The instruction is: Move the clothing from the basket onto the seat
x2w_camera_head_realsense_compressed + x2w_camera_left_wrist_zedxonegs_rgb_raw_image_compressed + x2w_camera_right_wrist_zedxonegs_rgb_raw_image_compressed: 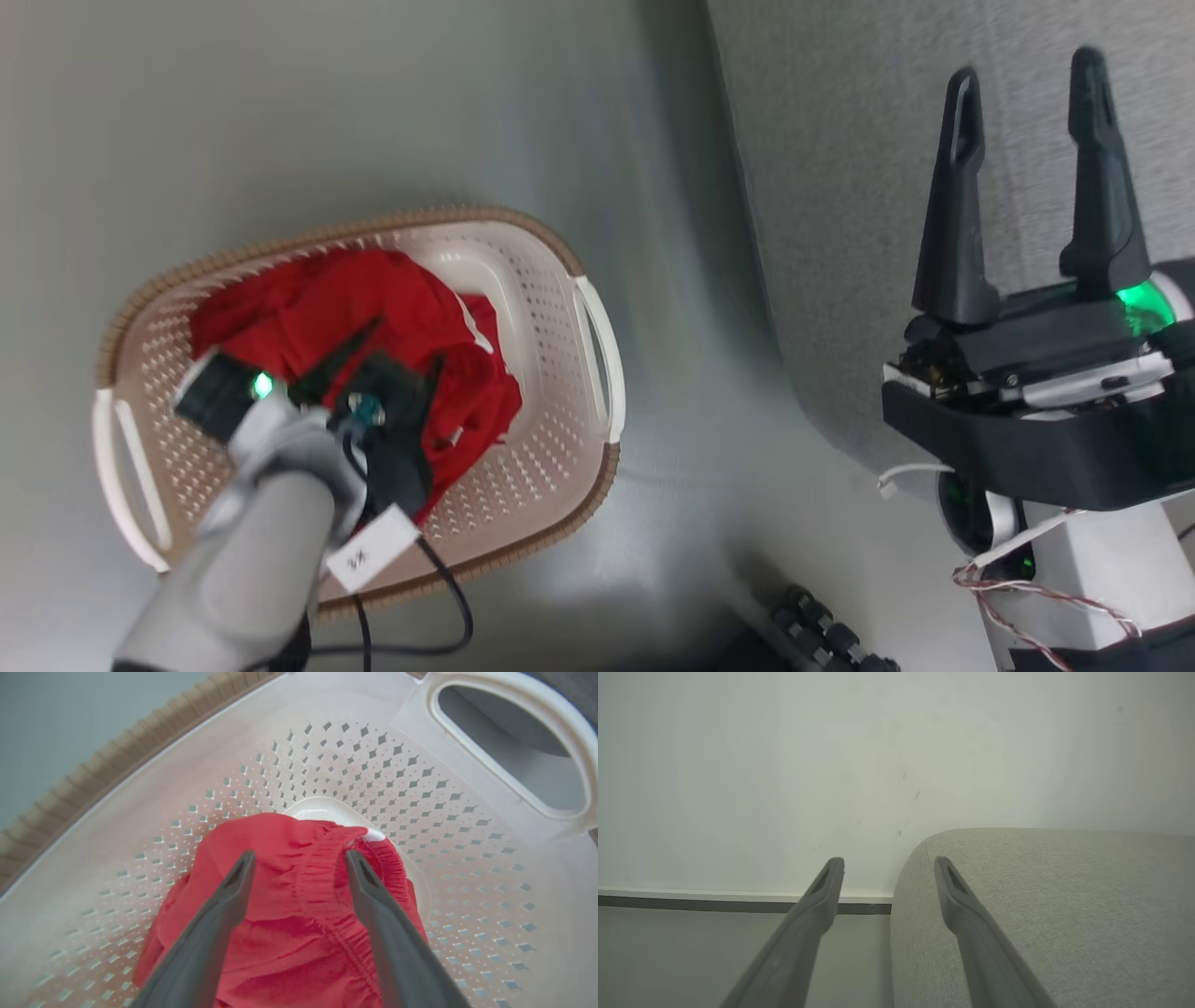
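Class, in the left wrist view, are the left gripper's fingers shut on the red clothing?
No: the left gripper is open, its fingers spread over the clothing lying in the basket.

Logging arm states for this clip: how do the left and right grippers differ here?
The left gripper is down inside the basket, straddling the red clothing; the right gripper is up by the seat, holding nothing. The left gripper points down at fabric, the right gripper out toward a pale wall. Both are open.
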You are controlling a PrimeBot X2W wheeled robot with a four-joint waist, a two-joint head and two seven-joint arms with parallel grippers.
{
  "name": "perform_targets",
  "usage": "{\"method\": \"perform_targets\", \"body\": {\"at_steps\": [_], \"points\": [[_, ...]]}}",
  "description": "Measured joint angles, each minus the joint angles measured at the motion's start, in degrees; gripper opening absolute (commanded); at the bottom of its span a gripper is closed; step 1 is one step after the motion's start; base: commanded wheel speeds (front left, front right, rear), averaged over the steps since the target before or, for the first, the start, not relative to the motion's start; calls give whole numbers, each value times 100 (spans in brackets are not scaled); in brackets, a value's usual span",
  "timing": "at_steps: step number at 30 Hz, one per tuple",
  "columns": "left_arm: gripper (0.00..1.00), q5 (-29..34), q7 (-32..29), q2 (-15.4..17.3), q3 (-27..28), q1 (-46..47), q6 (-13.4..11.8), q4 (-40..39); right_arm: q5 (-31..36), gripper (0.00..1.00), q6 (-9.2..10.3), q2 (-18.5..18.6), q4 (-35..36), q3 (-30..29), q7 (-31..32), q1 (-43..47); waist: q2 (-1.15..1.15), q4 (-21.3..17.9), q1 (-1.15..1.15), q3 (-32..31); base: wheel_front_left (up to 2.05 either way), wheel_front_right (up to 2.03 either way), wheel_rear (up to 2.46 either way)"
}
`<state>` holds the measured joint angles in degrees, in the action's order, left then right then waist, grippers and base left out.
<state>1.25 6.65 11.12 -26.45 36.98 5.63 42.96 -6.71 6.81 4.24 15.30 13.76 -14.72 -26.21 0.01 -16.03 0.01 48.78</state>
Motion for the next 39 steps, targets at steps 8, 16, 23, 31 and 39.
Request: {"method": "perform_targets", "body": {"at_steps": [8,16,23,31,39], "points": [[64,204,1,85,-32,578,-2,182,16,100,8,-46,82,33,0,-370,0,-83,0,640,0,0,0],[0,298,271,144,-123,778,-10,341,19,100,26,-67,-132,24,0,-550,0,-122,1,1023,0,0,0],[0,299,528,109,-168,838,-15,453,19,100,32,-74,-426,57,-1,-647,0,-39,-1,884,0,0,0],[0,346,665,-30,-354,837,4,493,10,100,31,-80,-1026,249,0,-714,-1,91,-1,494,0,0,0],[0,183,734,-122,-396,858,101,248,-90,100,-25,-81,-1650,360,0,-690,-2,282,-1,-55,0,0,0]]}}
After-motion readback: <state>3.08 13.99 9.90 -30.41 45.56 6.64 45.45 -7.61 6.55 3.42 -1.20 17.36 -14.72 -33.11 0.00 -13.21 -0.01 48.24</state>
